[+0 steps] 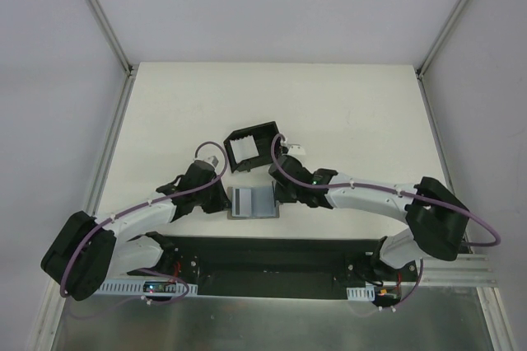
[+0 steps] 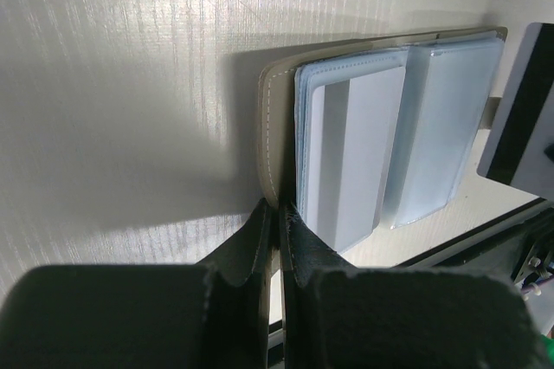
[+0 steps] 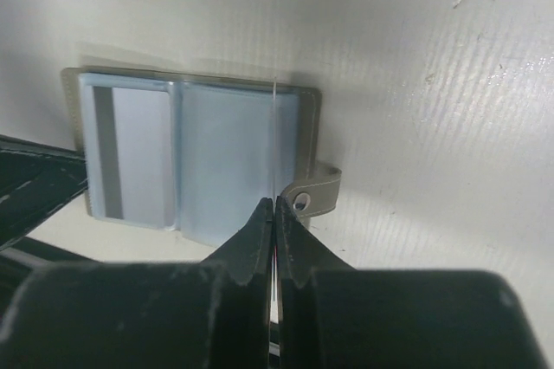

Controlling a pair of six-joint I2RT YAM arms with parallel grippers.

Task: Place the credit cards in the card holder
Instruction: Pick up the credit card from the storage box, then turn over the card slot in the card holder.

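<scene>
A grey wallet point(image 1: 251, 201) lies open on the white table between both grippers. My left gripper point(image 2: 279, 209) is shut on the wallet's left cover edge point(image 2: 272, 118). One pale credit card point(image 2: 351, 157) with a grey stripe sits in the wallet's clear sleeve point(image 3: 130, 157). My right gripper point(image 3: 273, 204) is shut on another credit card point(image 3: 273, 144), held edge-on above the wallet's right sleeve. In the left wrist view that card point(image 2: 519, 118) shows a dark stripe. A black box stands just beyond the wallet, tilted, with white showing inside.
The wallet's snap strap point(image 3: 316, 191) sticks out beside my right fingers. A black base plate point(image 1: 263, 256) runs along the near edge in front of the wallet. Metal rails point(image 1: 111, 145) border the table's left and right sides.
</scene>
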